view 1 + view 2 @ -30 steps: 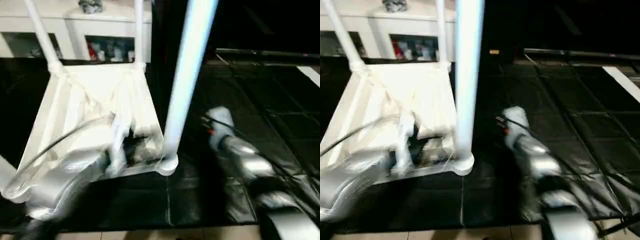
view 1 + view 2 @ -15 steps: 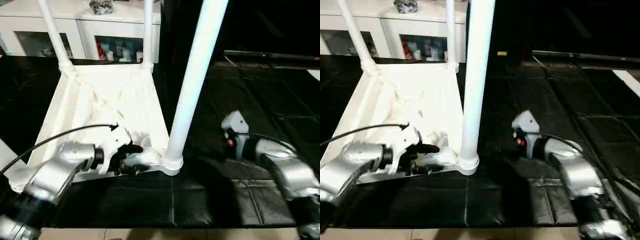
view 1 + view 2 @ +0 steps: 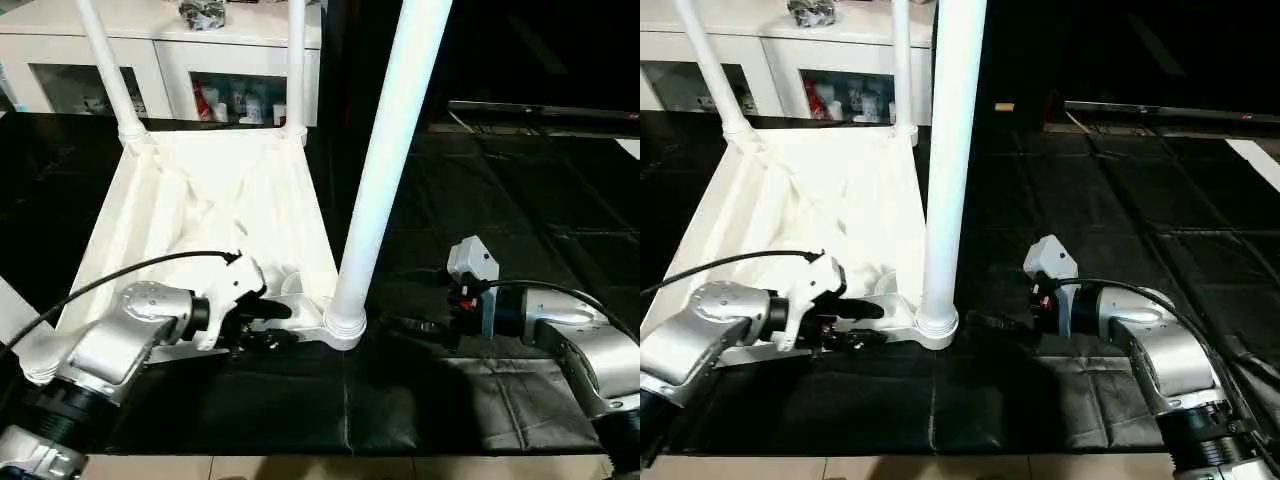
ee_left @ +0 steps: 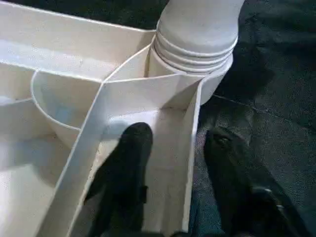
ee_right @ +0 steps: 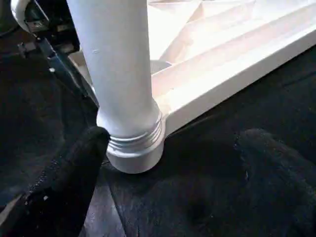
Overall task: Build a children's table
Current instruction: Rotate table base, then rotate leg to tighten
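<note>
The table top (image 3: 215,215) lies upside down on the black mat (image 3: 480,200), filling the left half of the head view, its ribbed underside facing up. Four legs stand in its corner sockets: a near leg (image 3: 390,150) at centre, one cut off at the left edge, and two far legs (image 3: 105,65) (image 3: 295,65) at the top left. Behind them, along the top edge, stands a white cabinet (image 3: 160,50) with glass doors and small items inside.

The left gripper (image 3: 268,322), at lower left, straddles the top's near rim beside the near leg's socket: one finger (image 4: 126,173) inside the rim, the other outside, half closed around it.

The right gripper (image 3: 990,324), at lower right, is spread wide and holds nothing, its fingers (image 5: 69,173) to the right of the near leg's base.
</note>
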Robot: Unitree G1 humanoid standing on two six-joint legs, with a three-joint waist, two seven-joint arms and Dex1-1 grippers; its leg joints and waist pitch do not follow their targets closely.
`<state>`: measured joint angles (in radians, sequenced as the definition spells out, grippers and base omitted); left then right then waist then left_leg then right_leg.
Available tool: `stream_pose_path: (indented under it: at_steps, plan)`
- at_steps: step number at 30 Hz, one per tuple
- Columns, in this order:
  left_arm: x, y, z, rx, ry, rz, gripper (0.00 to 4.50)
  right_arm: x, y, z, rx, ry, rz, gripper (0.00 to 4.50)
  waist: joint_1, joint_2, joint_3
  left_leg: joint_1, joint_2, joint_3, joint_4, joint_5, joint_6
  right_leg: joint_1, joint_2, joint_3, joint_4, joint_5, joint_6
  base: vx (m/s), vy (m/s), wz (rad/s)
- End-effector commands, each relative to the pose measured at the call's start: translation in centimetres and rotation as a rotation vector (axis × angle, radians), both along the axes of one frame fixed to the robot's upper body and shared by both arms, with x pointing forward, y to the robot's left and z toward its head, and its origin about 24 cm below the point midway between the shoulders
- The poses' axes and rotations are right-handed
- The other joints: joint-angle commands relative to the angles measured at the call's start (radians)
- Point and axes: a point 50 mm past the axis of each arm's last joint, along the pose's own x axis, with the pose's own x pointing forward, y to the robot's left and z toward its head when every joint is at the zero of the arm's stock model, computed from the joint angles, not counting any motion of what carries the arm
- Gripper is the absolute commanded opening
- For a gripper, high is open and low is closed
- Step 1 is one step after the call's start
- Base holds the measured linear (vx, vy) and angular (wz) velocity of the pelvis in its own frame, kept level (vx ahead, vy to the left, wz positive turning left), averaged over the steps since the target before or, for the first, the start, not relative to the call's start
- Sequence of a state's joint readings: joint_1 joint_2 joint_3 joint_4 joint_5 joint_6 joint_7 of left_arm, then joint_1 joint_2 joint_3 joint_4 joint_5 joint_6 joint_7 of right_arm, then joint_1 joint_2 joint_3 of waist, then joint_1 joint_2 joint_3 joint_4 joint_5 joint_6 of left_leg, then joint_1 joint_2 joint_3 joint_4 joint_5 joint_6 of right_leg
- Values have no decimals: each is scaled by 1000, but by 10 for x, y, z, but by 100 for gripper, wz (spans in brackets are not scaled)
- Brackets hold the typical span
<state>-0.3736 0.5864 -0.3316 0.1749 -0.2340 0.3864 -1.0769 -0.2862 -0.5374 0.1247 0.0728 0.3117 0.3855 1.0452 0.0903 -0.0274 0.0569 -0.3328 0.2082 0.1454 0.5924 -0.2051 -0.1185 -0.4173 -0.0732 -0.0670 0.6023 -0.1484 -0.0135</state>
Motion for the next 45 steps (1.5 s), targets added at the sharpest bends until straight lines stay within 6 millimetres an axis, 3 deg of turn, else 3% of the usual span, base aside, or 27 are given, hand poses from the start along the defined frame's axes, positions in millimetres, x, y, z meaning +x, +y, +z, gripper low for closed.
stream_pose_path:
  at_steps: [1, 6, 8, 10, 11, 15, 20, 22, 24, 25, 26, 30, 33, 37, 39, 42, 43, 45]
  plan:
    - [2, -1, -1, 18, -9, -4, 183, -1, -1, 5, -11, -15, 1, 450, 4, 19, -64, -13, 4, 12, -74, -233, 24, 61, -45, 34, -78, -388, -142, 0, 0, 0]
    - [6, 1, -5, 57, -7, 10, 156, -5, 0, 3, -13, 2, 8, 450, 2, 22, -63, -14, 1, 13, -74, -238, 29, 63, -43, 33, -81, -401, -135, 0, 0, 0]
    - [7, 2, -6, 64, -4, 16, 121, -7, 0, 3, -9, 12, 15, 450, 3, 23, -63, -13, 1, 13, -73, -241, 31, 61, -43, 33, -84, -422, -127, 0, 0, 0]
    - [8, 3, -7, 73, 3, 17, 114, -8, 0, 4, -7, 19, 19, 450, 3, 22, -63, -13, -2, 13, -73, -250, 33, 60, -42, 31, -91, -474, -105, 0, 0, 0]
    - [7, 4, -9, 88, 14, 10, 114, -9, 0, 3, -6, 24, 21, 450, 4, 27, -62, -12, -3, 13, -72, -256, 33, 57, -43, 29, -94, -509, -92, 0, 0, 0]
    - [5, 4, -12, 109, 31, -6, 76, -10, 0, 2, -3, 29, 21, 450, 1, 25, -59, -12, -7, 11, -70, -273, 33, 52, -44, 22, -109, -598, -49, 0, 0, 0]
    - [5, 4, -11, 115, 30, -11, 34, -10, 3, 2, 1, 34, 29, 450, -1, 21, -61, -13, -6, 10, -72, -278, 37, 51, -43, 17, -112, -603, -39, 0, 0, 0]
    - [5, 5, -11, 117, 30, -15, 8, -9, 5, 2, 4, 36, 37, 450, -1, 23, -62, -13, -4, 9, -73, -279, 38, 51, -44, 18, -111, -591, -46, 0, 0, 0]
    - [4, 5, -11, 113, 29, -24, 8, -9, 7, 1, 7, 40, 50, 450, -3, 18, -62, -15, -4, 9, -74, -277, 41, 52, -44, 18, -109, -577, -49, 0, 0, 0]
    - [3, 4, -10, 99, 29, -32, 8, -8, 9, 2, 13, 43, 60, 450, -2, 22, -63, -14, -3, 9, -75, -271, 41, 52, -46, 20, -106, -567, -54, 0, 0, 0]
    - [2, 3, -8, 84, 28, -42, 8, -8, 10, 2, 21, 45, 66, 450, -3, 15, -63, -16, -2, 10, -75, -267, 43, 53, -46, 21, -107, -563, -55, 0, 0, 0]
    - [-3, -3, -3, 20, 32, -106, 8, -4, 17, 4, 57, 43, 104, 450, -2, 15, -68, -17, 5, 12, -75, -217, 49, 54, -47, 30, -87, -445, -107, 0, 0, 0]
    - [-10, -6, -4, 30, 37, -184, 8, -2, 26, 3, 55, 19, 189, 450, 1, 14, -74, -18, 7, 16, -71, -153, 53, 60, -48, 34, -67, -298, -171, 0, 0, 0]
    - [-13, -9, -4, 33, 47, -238, 8, 0, 32, 2, 92, 21, 271, 450, 1, 14, -77, -21, 6, 18, -69, -114, 69, 65, -49, 35, -57, -224, -204, 0, 0, 0]
    - [-16, -12, -5, 41, 50, -284, 8, 2, 36, -2, 80, 8, 339, 450, 2, 9, -75, -19, 7, 20, -68, -126, 70, 63, -51, 35, -59, -238, -210, 0, 0, 0]
    - [-17, -15, -5, 46, 49, -323, 8, 4, 39, -6, 71, 16, 384, 450, 2, 13, -72, -17, 8, 20, -70, -144, 63, 62, -51, 35, -61, -269, -206, 0, 0, 0]
    - [-18, -16, -4, 48, 49, -338, 0, 5, 40, -7, 71, 29, 402, 421, 3, 10, -71, -17, 8, 20, -72, -147, 60, 64, -51, 35, -63, -279, -200, 0, 0, 0]
    - [-19, -17, -4, 54, 47, -358, 0, 6, 41, -8, 71, 43, 424, 411, 4, 12, -70, -13, 10, 19, -73, -170, 55, 61, -51, 36, -66, -312, -196, 0, 0, 0]
